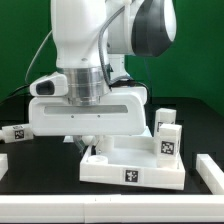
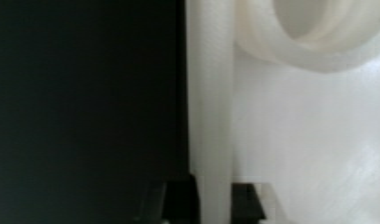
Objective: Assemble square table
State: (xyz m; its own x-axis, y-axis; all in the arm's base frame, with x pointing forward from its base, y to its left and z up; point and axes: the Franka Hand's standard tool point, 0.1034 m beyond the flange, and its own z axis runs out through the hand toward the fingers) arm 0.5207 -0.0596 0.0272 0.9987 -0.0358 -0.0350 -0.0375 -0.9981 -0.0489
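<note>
Clamping dark fingertips [image 2: 167, 203] onto a thin upright rim of the tabletop [image 2: 302, 140], gripper [image 2: 208, 200] jaws almost together with only that white strip between them. Lying flat on the table [image 1: 40, 192] under the arm [image 1: 90, 40], toward six o'clock in the exterior view. Seeming to be gripping for a slide into place, as a guess. Doing it well: pinching square on the rim, dragging low and slowly so nothing tips, carrying along the leg [image 1: 168, 146] and second leg [image 1: 165, 121] standing in the right-hand corners of the tabletop. Steering clear of the third leg [image 1: 14, 131], well apart at nine o'clock. Not showing any fourth leg, perhaps behind the arm. Blurring, in the wrist view, a round socket [image 2: 311, 40], likely a leg hole. Showing the pinch itself just below the gripper's body in the exterior view. Cutting off white bars [image 1: 212, 172] at four and eight o'clock.
</note>
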